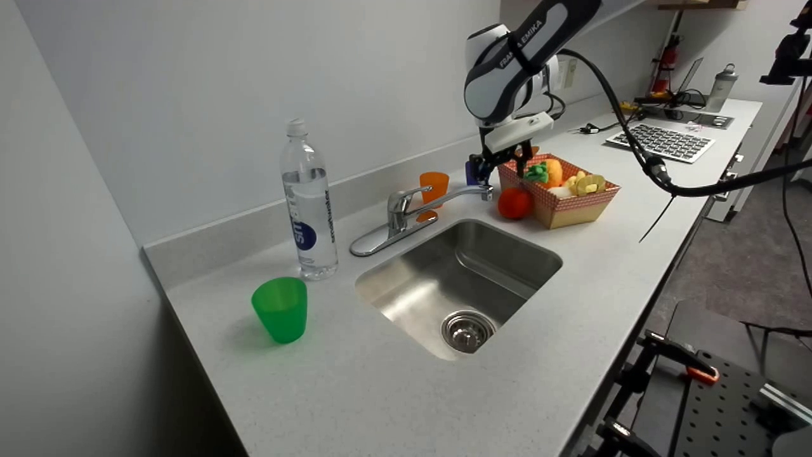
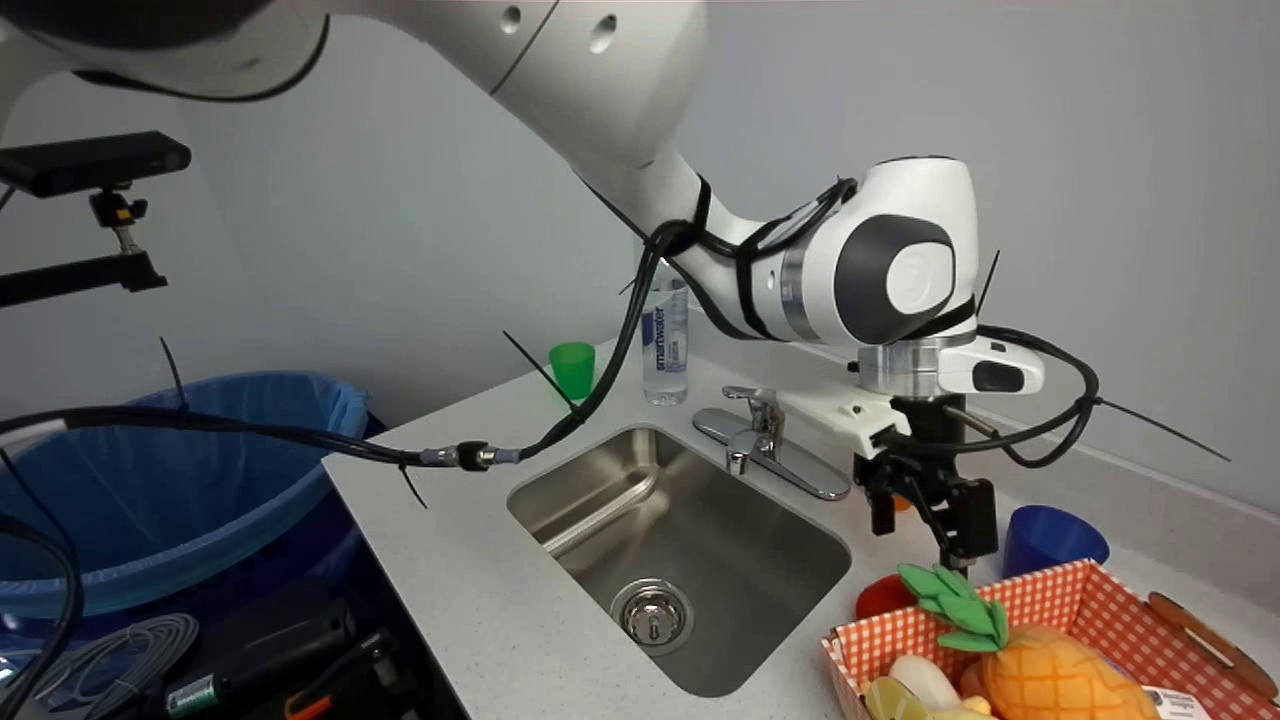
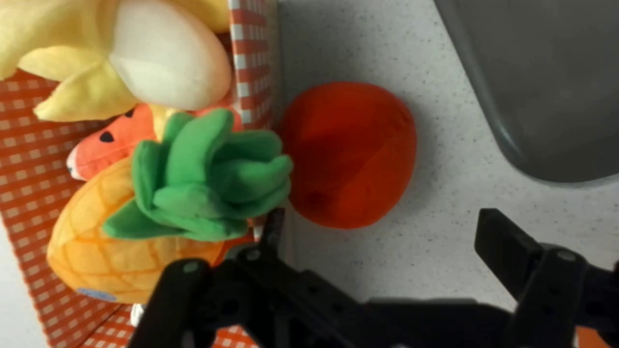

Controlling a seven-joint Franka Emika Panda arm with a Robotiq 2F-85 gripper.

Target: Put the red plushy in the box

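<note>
- Red plushy (image 3: 349,154) sits on the tabletop (image 1: 393,393), nearer its wall-side edge than its front edge, between box (image 1: 574,214) and sink (image 1: 501,262); touching the box? Can't tell from here.
- Tool (image 3: 382,224) wide, holding nothing; box-side finger (image 3: 273,231) could snag the rim or the pineapple toy's (image 3: 106,232) overhanging leaves (image 3: 213,179).
- Off-centre pinch: round plushy may squirt into the sink.
- Let go atop the pineapple toy, it may roll out.

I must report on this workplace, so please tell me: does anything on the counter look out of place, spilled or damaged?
I see no spill or damage. Only the red plushy seems out of place: it sits on the counter beside the box, while the toy pineapple lies inside.
</note>
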